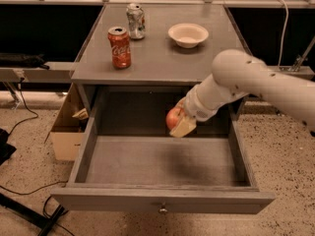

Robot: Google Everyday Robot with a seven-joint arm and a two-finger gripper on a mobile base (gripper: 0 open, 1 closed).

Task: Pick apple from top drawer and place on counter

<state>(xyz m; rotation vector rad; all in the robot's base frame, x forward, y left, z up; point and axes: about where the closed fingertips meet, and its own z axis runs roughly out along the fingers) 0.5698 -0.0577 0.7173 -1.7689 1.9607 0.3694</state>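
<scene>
End effector (179, 123) clamped on apple (173, 117), holding it in air over open drawer (162, 201), off drawer floor, just below front edge of surface (162, 63). Arm enters from right. Grasp done, apple out of drawer bed; roughly halfway. Left: raise above surface level, carry over, set down, release. Likely drop spot: bare front-centre, between Coke can (119, 47) and bowl (188, 35).
</scene>
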